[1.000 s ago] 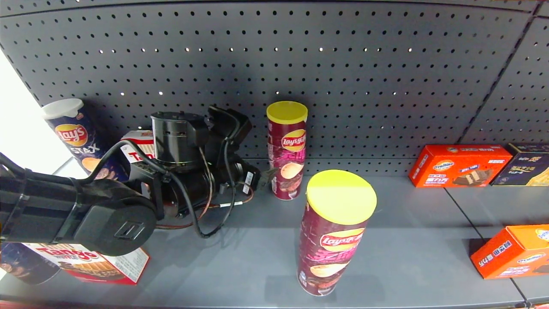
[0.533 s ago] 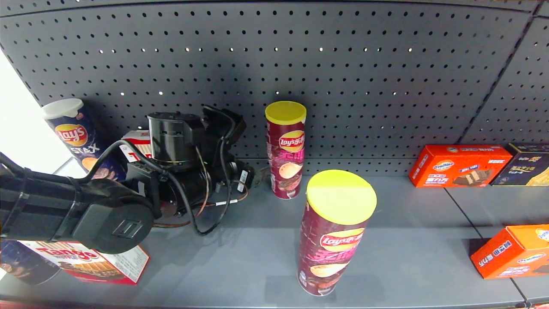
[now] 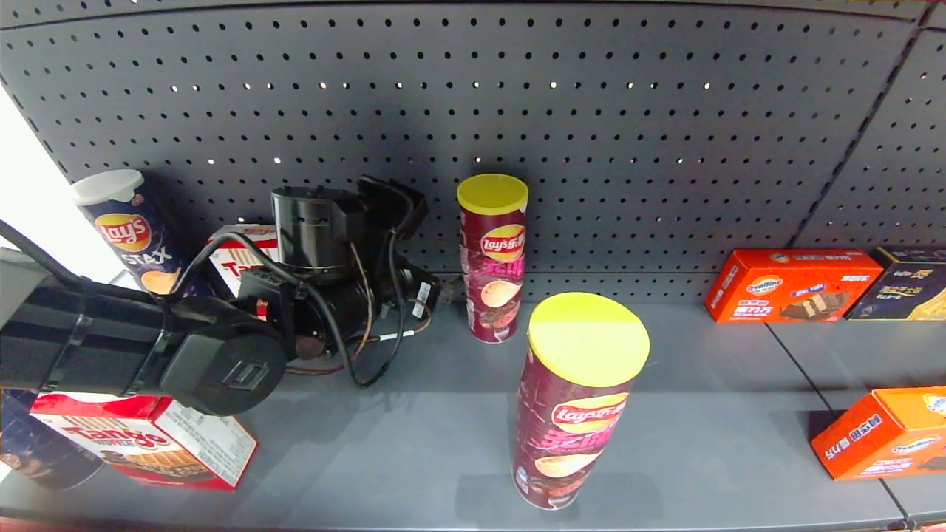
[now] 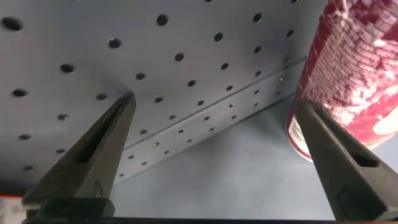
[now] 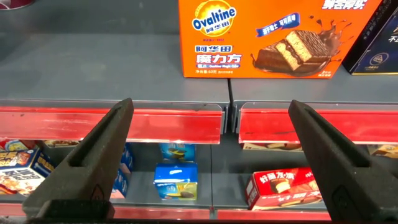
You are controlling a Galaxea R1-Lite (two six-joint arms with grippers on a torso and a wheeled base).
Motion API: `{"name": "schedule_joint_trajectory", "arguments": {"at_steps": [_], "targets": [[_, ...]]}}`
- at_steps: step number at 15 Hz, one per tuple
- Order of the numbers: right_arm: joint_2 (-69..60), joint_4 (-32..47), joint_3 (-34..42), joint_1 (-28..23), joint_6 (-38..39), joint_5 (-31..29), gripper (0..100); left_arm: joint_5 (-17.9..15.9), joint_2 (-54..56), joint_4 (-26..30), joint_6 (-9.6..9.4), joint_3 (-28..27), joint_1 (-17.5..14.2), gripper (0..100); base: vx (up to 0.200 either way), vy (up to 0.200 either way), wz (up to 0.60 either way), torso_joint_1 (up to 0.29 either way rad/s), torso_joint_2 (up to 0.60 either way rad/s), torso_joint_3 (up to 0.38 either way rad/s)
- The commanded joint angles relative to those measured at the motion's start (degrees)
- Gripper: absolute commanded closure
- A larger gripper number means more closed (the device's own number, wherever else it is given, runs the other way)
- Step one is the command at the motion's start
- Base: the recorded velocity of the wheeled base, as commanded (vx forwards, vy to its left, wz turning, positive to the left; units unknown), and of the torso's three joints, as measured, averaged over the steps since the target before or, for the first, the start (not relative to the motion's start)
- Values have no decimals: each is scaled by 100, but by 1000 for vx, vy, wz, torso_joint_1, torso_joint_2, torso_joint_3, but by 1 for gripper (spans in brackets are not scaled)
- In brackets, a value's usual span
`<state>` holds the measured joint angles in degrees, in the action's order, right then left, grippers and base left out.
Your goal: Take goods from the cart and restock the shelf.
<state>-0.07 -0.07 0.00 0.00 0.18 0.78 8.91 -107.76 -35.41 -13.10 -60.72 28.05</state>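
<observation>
Two maroon chip cans with yellow lids stand upright on the grey shelf [image 3: 709, 414]. One can [image 3: 493, 258] is at the back by the pegboard, the other [image 3: 576, 399] nearer the front edge. My left gripper [image 3: 446, 290] lies low on the shelf just left of the back can. In the left wrist view the gripper [image 4: 214, 102] is open with nothing between its fingers, and the back can [image 4: 354, 81] stands just beyond one fingertip. My right gripper [image 5: 211, 104] is open and holds nothing, facing the shelf's front edge.
A blue chip can [image 3: 129, 229] and red-and-white wafer boxes [image 3: 148, 443] sit at the left, under and behind my left arm. Orange boxes [image 3: 791, 284] [image 3: 883, 432] and a dark box [image 3: 902, 292] lie at the right. Red price rails [image 5: 174, 124] edge the shelf, above a lower shelf of goods.
My left gripper has drawn back a little from the back can. The back can stayed upright. The front can stayed put.
</observation>
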Motion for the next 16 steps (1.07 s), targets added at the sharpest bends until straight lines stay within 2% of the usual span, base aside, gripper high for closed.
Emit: {"name": "schedule_joint_trajectory", "arguments": {"at_steps": [1, 12, 15, 16], "targets": [[7, -1, 0, 0, -1, 1, 0, -3, -148, 8, -8, -80, 43, 0, 0, 0, 0, 0, 0, 0], [7, -1, 0, 0, -1, 1, 0, 5, -245, 8, 1, -63, 271, 0, 0, 0, 0, 0, 0, 0], [7, -1, 0, 0, -1, 10, 0, -3, -192, -1, 10, 69, 271, 0, 0, 0, 0, 0, 0, 0], [7, -1, 0, 0, -1, 1, 0, -30, 36, -36, 10, 280, 271, 0, 0, 0, 0, 0, 0, 0]]}}
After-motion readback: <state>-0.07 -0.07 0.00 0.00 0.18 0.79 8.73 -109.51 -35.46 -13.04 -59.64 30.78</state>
